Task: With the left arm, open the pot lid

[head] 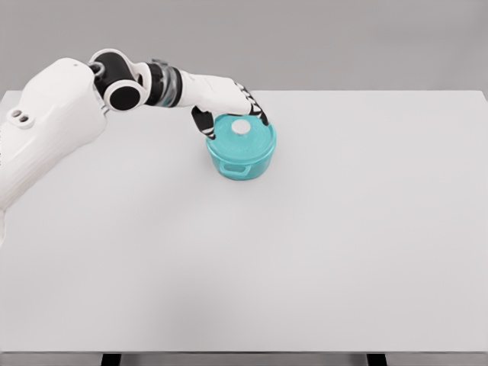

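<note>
- Pot is our landmark: teal, round, with a small side handle facing us, standing on the white table in its far half, a little left of the middle.
- Lid sits closed on the pot, flush with the rim as far as we can see, and its pale round knob shows at the centre.
- Our left hand reaches in over the far left of the pot; the thumb hangs down the pot's left side and dark fingertips come over the far edge of the lid, just beyond the knob.
- We read the fingers as spread around the lid and not pinched on anything; the knob lies bare between them, though whether any tip touches the lid we cannot tell.
- Our right arm is not in view.
- Step in hand, as we judge it: the approach is done and the grasp is not yet made, so the lid is unopened.
- Next move, in our view, calls for closing thumb and fingers on the knob or the lid's rim, then lifting straight up before carrying it aside.
- We would watch for dragging the pot along, since it looks light and nothing steadies it.
</note>
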